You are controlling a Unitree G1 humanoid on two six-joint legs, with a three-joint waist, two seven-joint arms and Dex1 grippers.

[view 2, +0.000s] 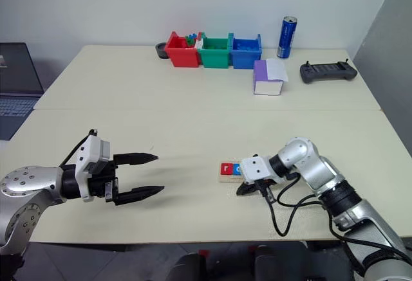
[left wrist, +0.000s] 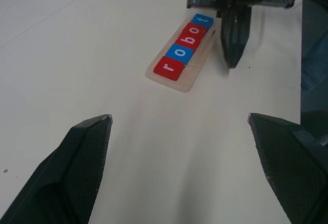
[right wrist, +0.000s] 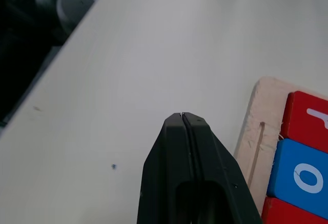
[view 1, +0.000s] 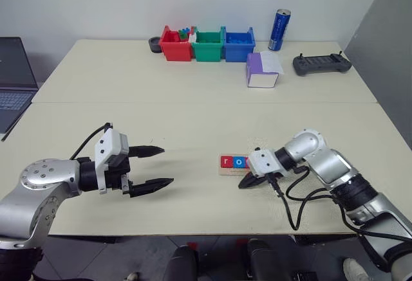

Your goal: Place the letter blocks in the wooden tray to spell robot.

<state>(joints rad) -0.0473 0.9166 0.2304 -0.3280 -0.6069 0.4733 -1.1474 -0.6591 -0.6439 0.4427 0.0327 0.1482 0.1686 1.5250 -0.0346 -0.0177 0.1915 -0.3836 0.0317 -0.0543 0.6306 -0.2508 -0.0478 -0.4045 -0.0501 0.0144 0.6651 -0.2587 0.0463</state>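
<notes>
- Wooden tray (left wrist: 179, 65): lies on the table's (view 1: 193, 101) near half, holding 5 letter blocks (left wrist: 183, 45) in a row reading r-o-b-o-t.
- Count: 3 red tiles, 2 blue tiles, 1 tray, 2 grippers.
- Right gripper (view 1: 247, 181): fingers pressed together, holding nothing, tip just beside the tray's near edge.
- Left gripper (view 1: 158, 166): fingers spread wide, holding nothing, well apart from the tray.
- Risk: the closed right fingertips sit so near the tray that a sideways or downward sweep would likely nudge it or knock tiles out of line.
</notes>
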